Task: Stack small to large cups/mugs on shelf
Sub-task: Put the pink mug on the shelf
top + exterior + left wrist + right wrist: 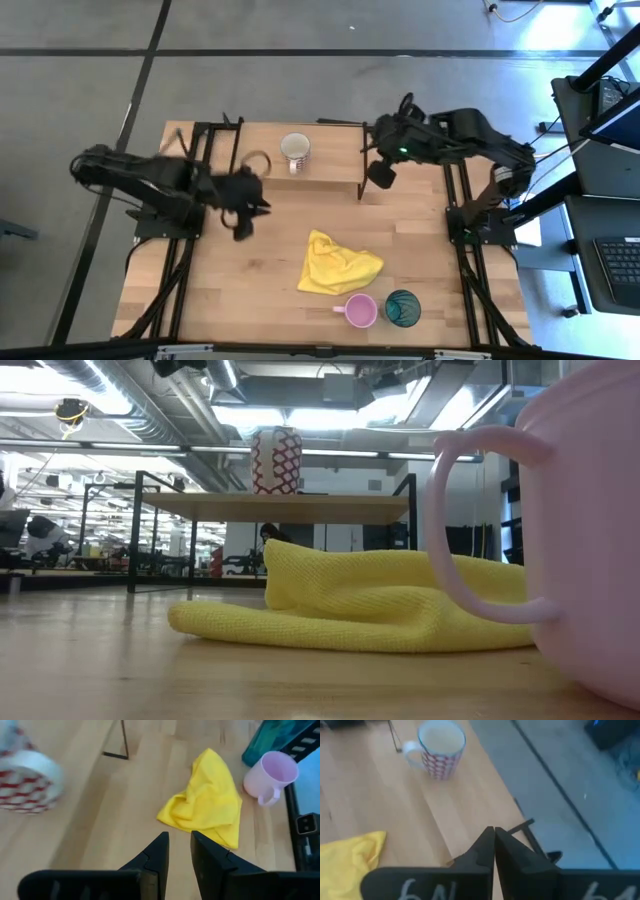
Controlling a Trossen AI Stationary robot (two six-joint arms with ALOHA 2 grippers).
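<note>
I see the patterned mug (295,149) alone on the shelf (330,165). My left claw (243,210), slightly parted and empty, could snag the yellow cloth (338,265) reaching the pink mug (360,311) and tumbler (403,307) near the counter's front edge. My right claw (381,176) hangs clenched, empty.

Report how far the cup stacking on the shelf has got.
Done: the white patterned mug stands on the shelf. In hand: nothing; the left gripper and right gripper are empty. Left: the pink mug and teal tumbler sit on the table by the yellow cloth.

A crumpled yellow cloth (338,266) lies mid-table; keyboard (622,275) on a side desk.
</note>
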